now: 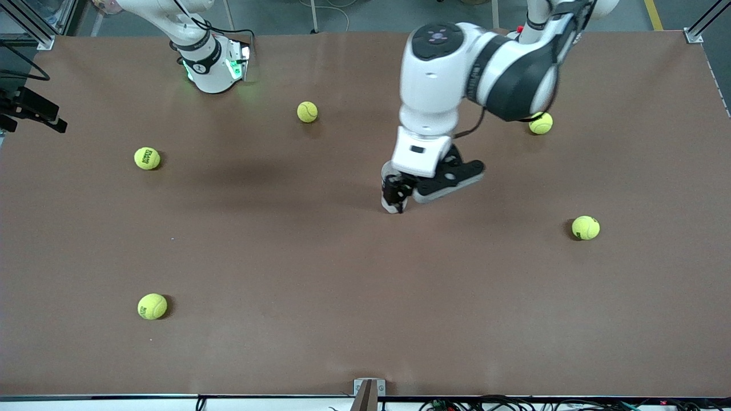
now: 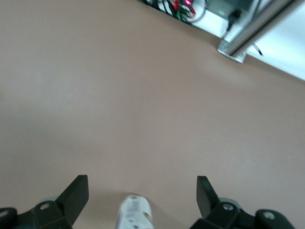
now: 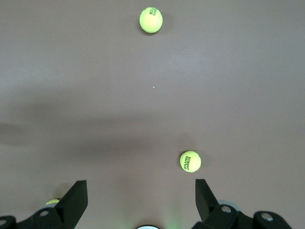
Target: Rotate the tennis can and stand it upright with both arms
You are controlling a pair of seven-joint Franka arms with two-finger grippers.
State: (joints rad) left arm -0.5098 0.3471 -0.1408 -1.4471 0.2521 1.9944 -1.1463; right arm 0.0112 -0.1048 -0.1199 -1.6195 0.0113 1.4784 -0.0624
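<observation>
The tennis can [image 1: 392, 208] is near the middle of the table, mostly hidden under the left arm's hand. Only a pale strip and one end of it show. In the left wrist view its white-labelled end [image 2: 135, 213] lies between the fingers and touches neither. My left gripper [image 1: 395, 197] is high over the can, and it is open wide in its wrist view [image 2: 141, 183]. I cannot tell whether the can lies flat or tilts. My right gripper [image 3: 139, 187] is open and empty, high above the table, and it is at the left edge of the front view.
Several yellow-green tennis balls lie scattered on the brown table [image 1: 320, 285]. One [image 1: 307, 112] is near the right arm's base, one [image 1: 541, 123] is under the left arm, and another [image 1: 585, 228] is toward the left arm's end. Two [image 1: 147, 158] [image 1: 152, 306] are toward the right arm's end.
</observation>
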